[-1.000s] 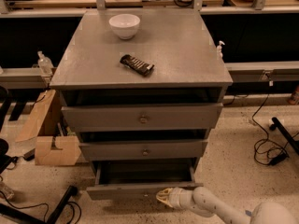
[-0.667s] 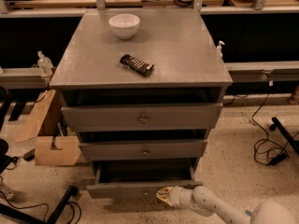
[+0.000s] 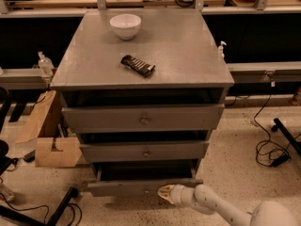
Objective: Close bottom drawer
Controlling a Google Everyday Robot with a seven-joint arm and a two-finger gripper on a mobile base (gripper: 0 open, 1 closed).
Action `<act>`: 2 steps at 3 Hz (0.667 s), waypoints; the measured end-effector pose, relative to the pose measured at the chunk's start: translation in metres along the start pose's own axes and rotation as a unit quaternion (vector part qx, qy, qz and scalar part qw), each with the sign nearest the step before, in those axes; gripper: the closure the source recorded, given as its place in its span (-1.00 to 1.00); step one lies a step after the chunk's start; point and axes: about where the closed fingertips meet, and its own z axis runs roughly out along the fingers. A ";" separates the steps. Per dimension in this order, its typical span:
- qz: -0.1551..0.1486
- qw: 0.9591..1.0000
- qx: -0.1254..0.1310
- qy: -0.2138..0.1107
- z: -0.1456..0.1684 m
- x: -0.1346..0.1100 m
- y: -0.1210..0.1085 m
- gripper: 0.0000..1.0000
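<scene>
The bottom drawer (image 3: 141,186) is the lowest, narrowest of three grey drawers in the cabinet. It stands pulled out a little, with a dark gap above its thin front panel and a small round knob (image 3: 146,191) at the middle. My gripper (image 3: 165,193) comes in from the lower right on a white arm (image 3: 221,206). Its tip is at the front panel, just right of the knob, touching or nearly touching the panel.
The grey cabinet top (image 3: 188,51) carries a white bowl (image 3: 125,26) and a dark snack bar (image 3: 138,65). Cardboard boxes (image 3: 51,147) stand on the floor at the left. Cables (image 3: 273,149) lie on the floor at the right. A black stand leg (image 3: 56,211) lies at the lower left.
The gripper has stayed at the drawer front, shifting only slightly. The bottom drawer looks slightly further in than before.
</scene>
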 end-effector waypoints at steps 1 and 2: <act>-0.004 1.000 0.005 0.001 0.004 -0.003 -0.020 1.00; -0.007 1.000 0.003 -0.006 0.010 -0.005 -0.025 1.00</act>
